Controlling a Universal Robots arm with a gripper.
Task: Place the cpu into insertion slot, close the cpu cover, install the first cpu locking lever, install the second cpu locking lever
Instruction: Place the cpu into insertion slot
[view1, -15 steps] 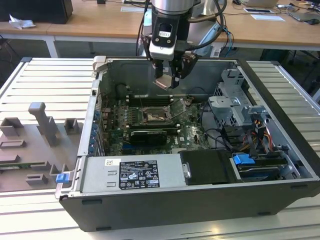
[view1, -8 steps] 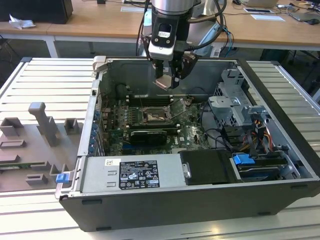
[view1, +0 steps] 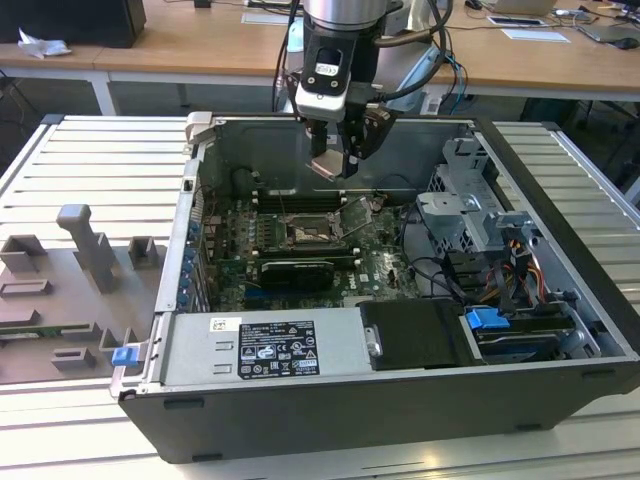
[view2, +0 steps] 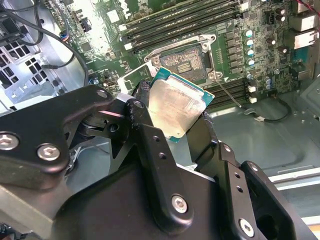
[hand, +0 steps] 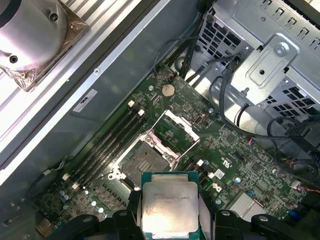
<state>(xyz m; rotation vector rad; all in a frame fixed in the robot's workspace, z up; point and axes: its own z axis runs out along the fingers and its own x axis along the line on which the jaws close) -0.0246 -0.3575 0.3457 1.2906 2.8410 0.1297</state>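
My gripper (view1: 332, 165) hangs inside the open computer case, shut on the cpu (view1: 330, 166), a small square chip with a pale metal face. In both wrist views the cpu (hand: 170, 207) (view2: 175, 107) sits clamped between the two black fingers (view2: 145, 120). The insertion slot (view1: 305, 232) (hand: 142, 161) (view2: 187, 59) lies open on the green board, below the chip and apart from it, its dark centre bare. The cpu cover (hand: 173, 129) (view1: 352, 215) stands tilted up from the slot's edge.
Long memory slots (hand: 107, 145) run beside the socket. A long black card (view1: 295, 270) lies in front of it. A drive cage (view1: 470, 200) and cables (view1: 450, 280) crowd the exterior view's right; the power supply (view1: 260, 350) spans the front. A grey fixture (view1: 70, 270) sits outside the case.
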